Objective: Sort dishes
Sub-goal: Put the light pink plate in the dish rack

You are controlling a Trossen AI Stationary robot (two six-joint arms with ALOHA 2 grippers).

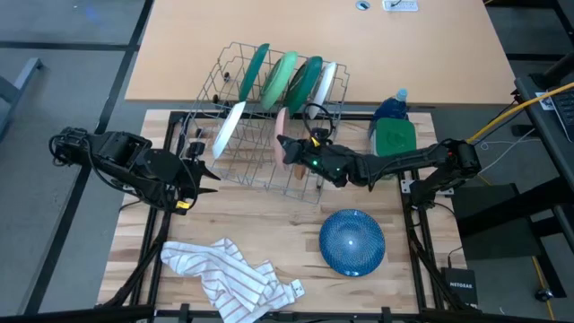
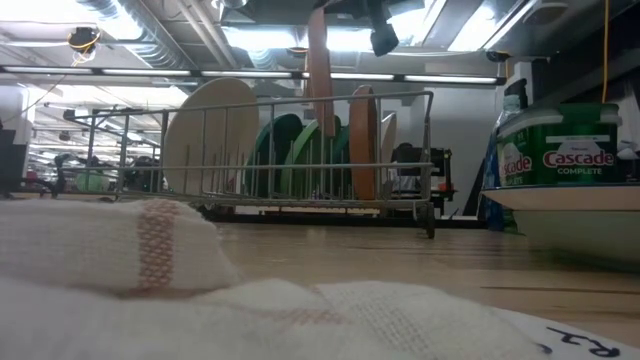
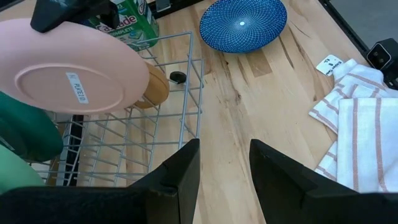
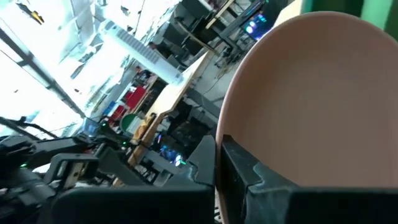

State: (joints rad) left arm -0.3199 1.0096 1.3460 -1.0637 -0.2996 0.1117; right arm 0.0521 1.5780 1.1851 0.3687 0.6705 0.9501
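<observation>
A pink plate (image 1: pixel 282 128) stands on edge over the wire dish rack (image 1: pixel 260 170), with my right gripper (image 1: pixel 287 146) shut on it. In the rack's far rows, green plates (image 1: pixel 280 79) and a white one (image 1: pixel 326 82) stand on edge. A white plate (image 1: pixel 229 130) leans in a near row, and a tan-brown plate (image 3: pixel 157 89) stands just right of the pink one. A blue dish (image 1: pixel 352 240) lies on the table, near right. My left gripper (image 3: pixel 224 168) hangs open left of the rack, holding nothing. My right gripper pinches the pink plate's rim (image 4: pixel 249 130) between its two fingers. It comes level from the table's right side. The plate stands upright on edge (image 2: pixel 320 70), with its lower part down at the rack's top wires. Whether it rests on them I cannot tell.
A green-lidded detergent container (image 1: pixel 393 136) and a blue bottle (image 1: pixel 391 108) stand right of the rack. A white striped cloth (image 1: pixel 229 274) lies crumpled at the near left. Bare wood lies between the cloth, the rack and the blue dish.
</observation>
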